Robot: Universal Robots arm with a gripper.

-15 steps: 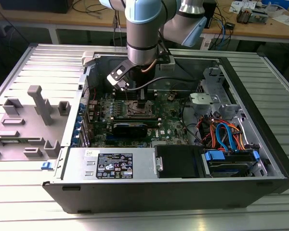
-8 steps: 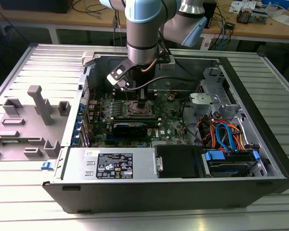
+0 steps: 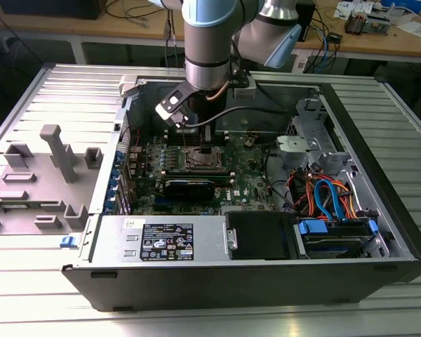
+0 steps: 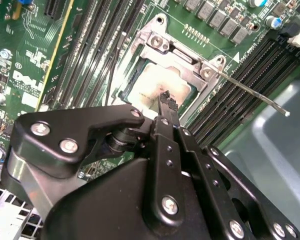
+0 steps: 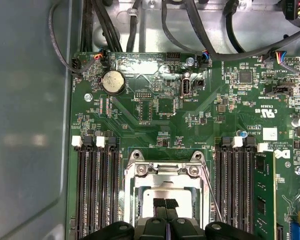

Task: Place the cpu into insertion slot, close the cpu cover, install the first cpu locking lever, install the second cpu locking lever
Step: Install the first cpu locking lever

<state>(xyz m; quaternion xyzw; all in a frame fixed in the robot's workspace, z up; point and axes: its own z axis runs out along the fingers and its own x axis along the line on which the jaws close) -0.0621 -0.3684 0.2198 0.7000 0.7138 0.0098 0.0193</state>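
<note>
The insertion slot [image 5: 135, 175] sits mid-motherboard, and the exterior view shows it under the arm [image 3: 202, 160]. The cpu [image 5: 152, 194] lies flat in it, its shiny top [image 4: 152, 87] also in the second wrist view. The cpu cover [image 5: 162, 169] looks to be lying down around the chip; its hinge end [image 4: 175, 47] is silvery. One thin locking lever [image 4: 255, 92] sticks out sideways over the memory slots, also in the first wrist view [image 5: 210, 192]. My gripper [image 5: 165, 204] is shut, with its tips [image 4: 165, 100] together right at the cpu's top and nothing between them.
Long black memory slots [image 5: 97, 190] flank the socket on both sides. A black card [image 3: 189, 186] stands just in front of the socket in the exterior view. Cables [image 3: 323, 196] and a drive cage fill the case on the exterior view's right. The case walls enclose the board.
</note>
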